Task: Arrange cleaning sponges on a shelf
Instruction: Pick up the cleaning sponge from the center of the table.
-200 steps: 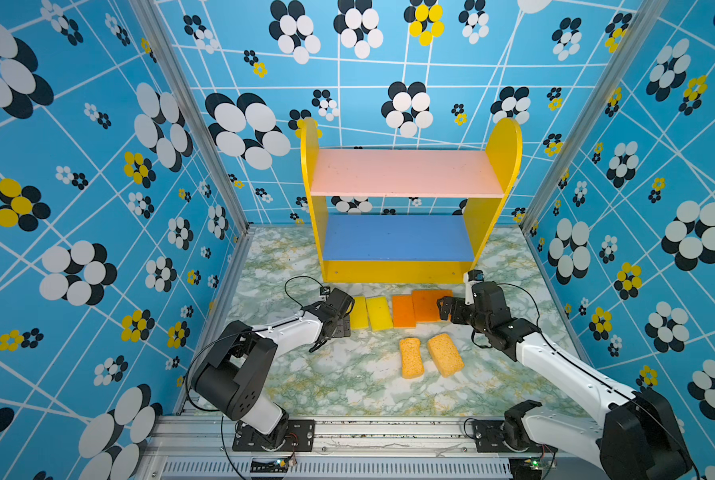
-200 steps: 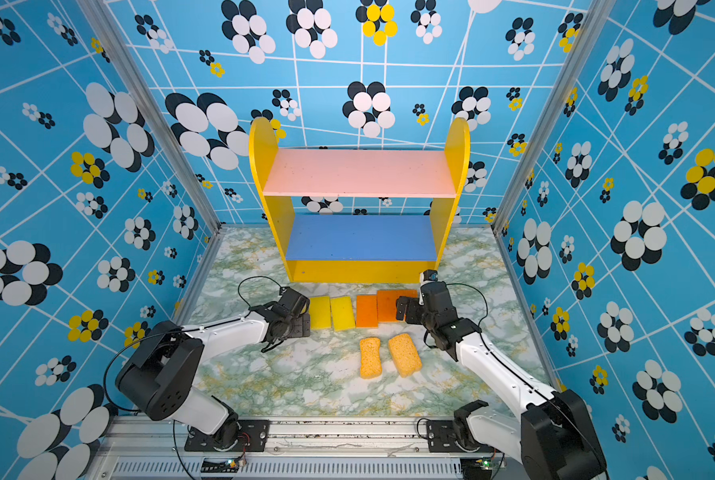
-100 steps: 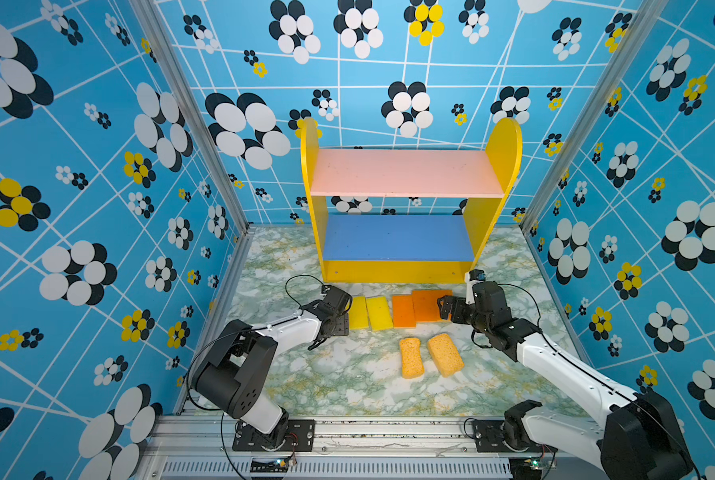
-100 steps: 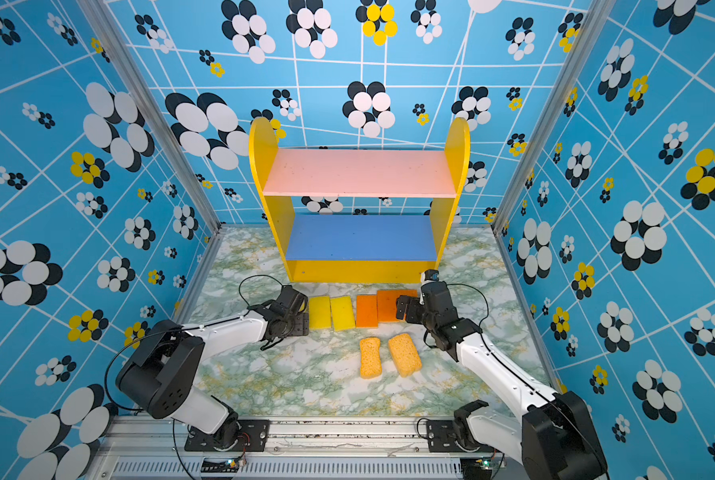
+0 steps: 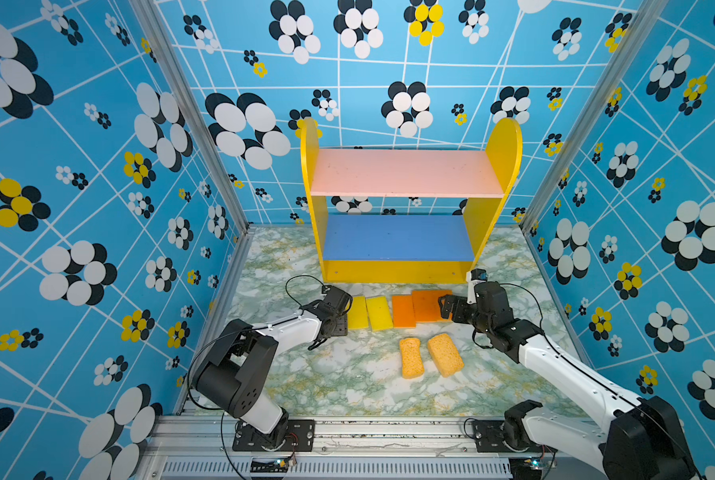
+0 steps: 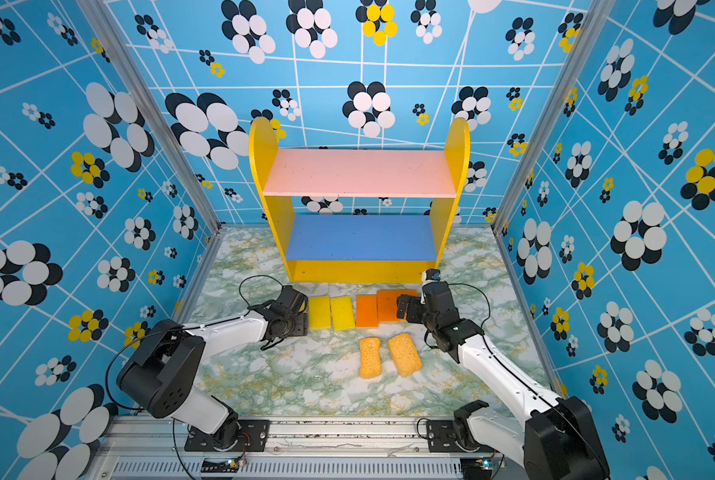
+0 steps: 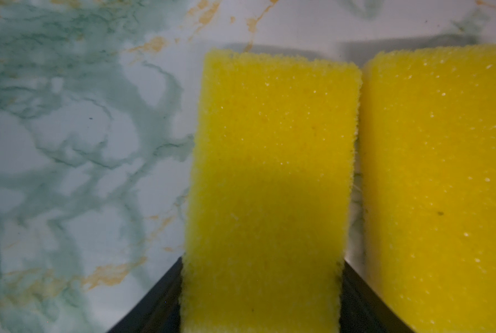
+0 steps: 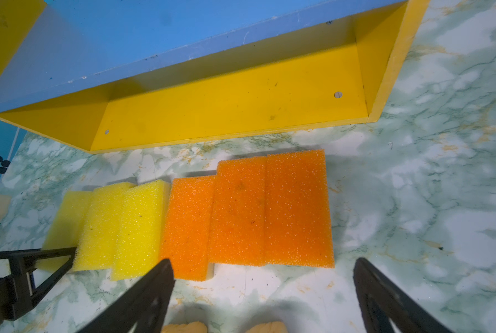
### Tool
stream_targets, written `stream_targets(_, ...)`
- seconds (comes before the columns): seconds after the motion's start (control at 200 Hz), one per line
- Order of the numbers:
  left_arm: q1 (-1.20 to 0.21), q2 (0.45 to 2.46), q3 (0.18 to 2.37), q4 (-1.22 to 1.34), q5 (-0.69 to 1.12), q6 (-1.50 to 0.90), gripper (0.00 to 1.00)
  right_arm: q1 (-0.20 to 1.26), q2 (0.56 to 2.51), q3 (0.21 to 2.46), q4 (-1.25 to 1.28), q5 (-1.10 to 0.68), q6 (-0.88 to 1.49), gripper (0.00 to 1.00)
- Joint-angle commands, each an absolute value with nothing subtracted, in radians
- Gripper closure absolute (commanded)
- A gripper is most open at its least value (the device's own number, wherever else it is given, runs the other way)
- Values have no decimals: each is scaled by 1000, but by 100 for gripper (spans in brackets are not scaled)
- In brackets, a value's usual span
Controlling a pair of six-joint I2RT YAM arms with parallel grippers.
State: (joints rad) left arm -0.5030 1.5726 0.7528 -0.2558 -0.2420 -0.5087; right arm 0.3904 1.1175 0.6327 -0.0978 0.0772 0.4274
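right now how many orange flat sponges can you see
3, side by side in the row before the shelf: one next to the yellow sponges, a middle one, and an end one. None appears hidden.

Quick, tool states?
Left tool: shut on the end yellow sponge.
Right tool: open, empty, near the orange sponges.

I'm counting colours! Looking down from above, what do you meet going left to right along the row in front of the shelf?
Left pincer → yellow sponge → second yellow sponge → orange sponge → two further-back orange sponges → right pincer.
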Motion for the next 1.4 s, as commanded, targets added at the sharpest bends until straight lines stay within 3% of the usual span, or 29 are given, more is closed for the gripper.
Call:
stream_targets(0.0,-494,1568,762,-294,-236,-518,31,396,1129,633,-116,96,422,1)
stream_targets(0.675,-495,1354,846,-487,-250,-513,33,399,1156,640,-106,88,422,1)
stream_targets(1.395,-527,1026,1127,-651,-173,-404,33,398,1235,693,-105,57,413,1)
